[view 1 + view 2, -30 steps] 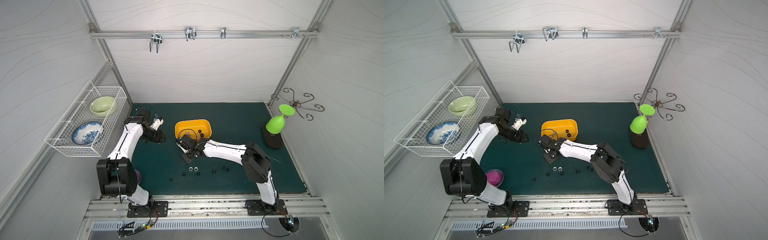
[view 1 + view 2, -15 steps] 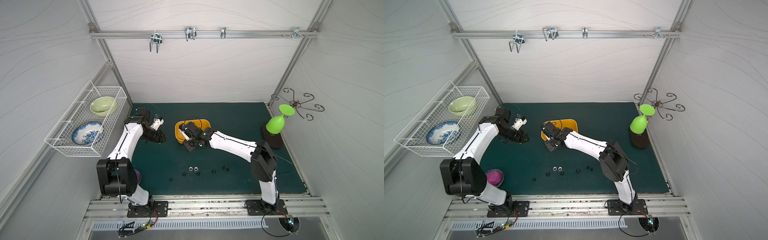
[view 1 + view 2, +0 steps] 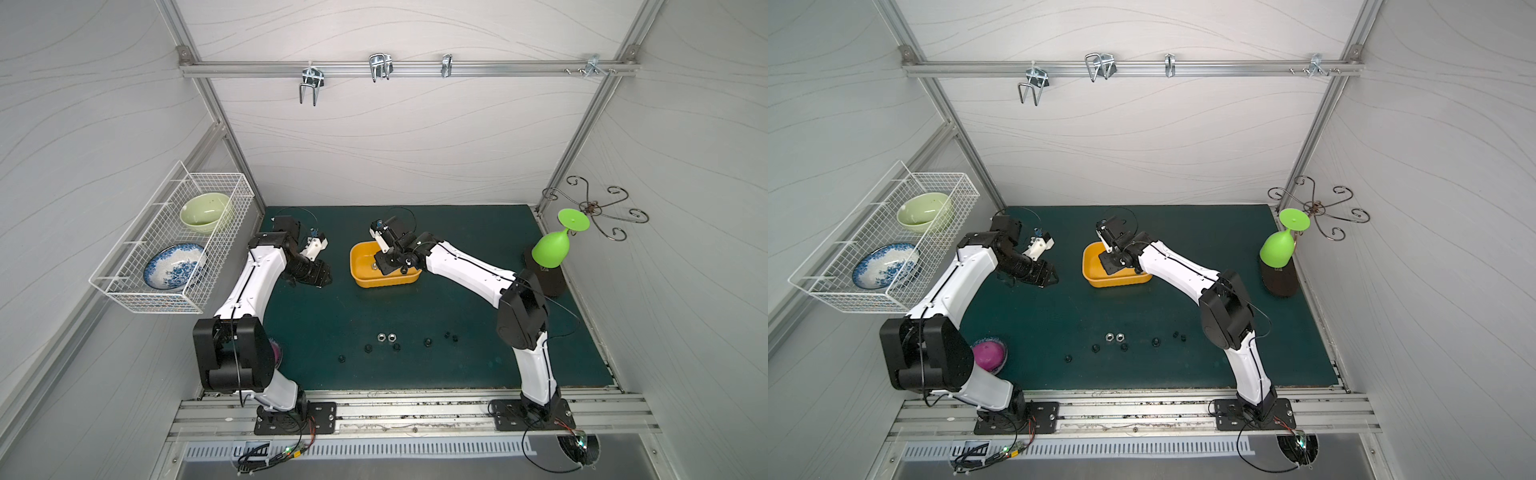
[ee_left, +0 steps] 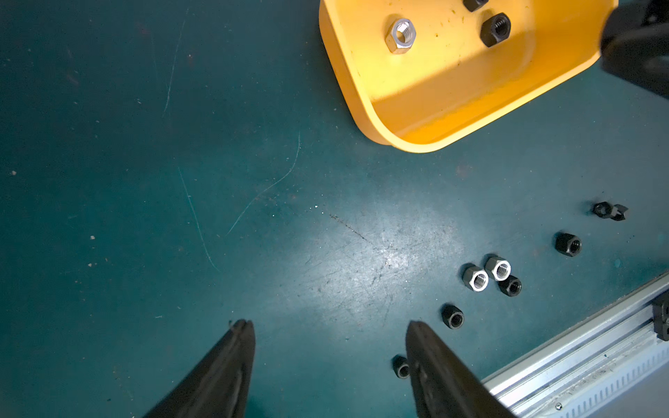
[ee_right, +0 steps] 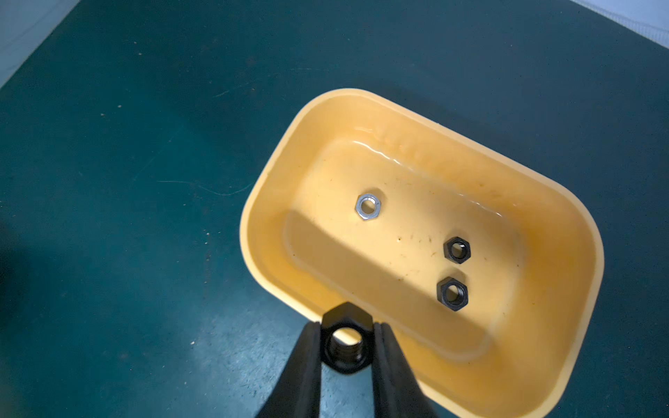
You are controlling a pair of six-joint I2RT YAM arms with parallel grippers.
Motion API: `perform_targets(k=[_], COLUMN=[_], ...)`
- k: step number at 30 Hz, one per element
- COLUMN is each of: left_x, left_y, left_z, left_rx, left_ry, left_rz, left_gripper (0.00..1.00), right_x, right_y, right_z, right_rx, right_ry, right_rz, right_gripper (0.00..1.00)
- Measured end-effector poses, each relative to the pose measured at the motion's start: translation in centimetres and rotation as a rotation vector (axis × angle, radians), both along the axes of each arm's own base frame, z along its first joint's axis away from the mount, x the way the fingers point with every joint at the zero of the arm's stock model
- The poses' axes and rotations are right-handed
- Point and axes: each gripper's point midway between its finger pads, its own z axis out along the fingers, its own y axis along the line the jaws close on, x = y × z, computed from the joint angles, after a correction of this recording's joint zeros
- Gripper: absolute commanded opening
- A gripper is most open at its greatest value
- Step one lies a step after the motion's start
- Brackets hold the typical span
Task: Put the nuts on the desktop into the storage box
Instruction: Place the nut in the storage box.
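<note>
Three nuts (image 5: 457,249) already lie on the floor of the storage box (image 5: 282,170): one silver and two black, all clear in your right wrist view. The fourth nut (image 5: 346,349), a black one, is pinched by its flats between the closed jaws of your right gripper (image 5: 346,325). From that wrist view it hangs just at the box's rim, partly over the inside. I judge you are a moment short of the drop, not past it; carry it a little further in before you let go, or it may strike the rim and bounce out.

Eight more nuts wait on the desktop (image 3: 415,374), well apart from the box, strung in a loose row near the front rail (image 3: 415,409). Two of them are silver (image 3: 380,337) and sit touching side by side. A black one lies just beside that pair, two more black ones (image 4: 601,209) touch each other at the far end of the row, and the other three lie singly.

Your left gripper (image 4: 329,325) hovers over bare desktop to one side of the box, jaws apart and nothing between them. It has a clear view of the row, so it could share the work.

By my count that is a quarter of the lot stored, one in hand, and two thirds left to pick, one small piece at a time
</note>
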Motion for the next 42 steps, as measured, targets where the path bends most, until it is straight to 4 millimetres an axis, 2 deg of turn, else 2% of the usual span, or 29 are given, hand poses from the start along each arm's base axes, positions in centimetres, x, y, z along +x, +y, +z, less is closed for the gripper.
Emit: perform_targets(k=[7,27,32,35,37,42], left_x=[0.0,-0.2,-0.2,-0.2,-0.3,-0.3], left_y=[0.0,-0.1,-0.2,-0.2,-0.2,-0.2], left_z=[0.0,0.0,0.0,0.0,0.0,0.0], left_rx=[0.000,-0.006,-0.007,-0.009,-0.009,-0.010], left_ry=[-0.001,0.007,0.008,0.008,0.008,0.008], left_rz=[-0.003,-0.008,-0.008,-0.009,-0.009,-0.010], left_gripper=[0.71,0.71,0.71,0.71,0.71,0.71], right_x=[2.0,4.9,5.1,5.2,5.3,5.4], right_y=[0.3,0.3,0.4,0.5,0.7,0.8], right_z=[-2.9,-10.3,-11.3,-11.1,-10.8,-10.6], right_rx=[-0.016,-0.061,-0.066,-0.060,-0.054,-0.054], right_ry=[0.035,0.123,0.138,0.133,0.129,0.122], right_rz=[-0.016,-0.042,-0.040,-0.039,-0.038,-0.029], right_gripper=[0.24,0.24,0.24,0.24,0.29,0.50])
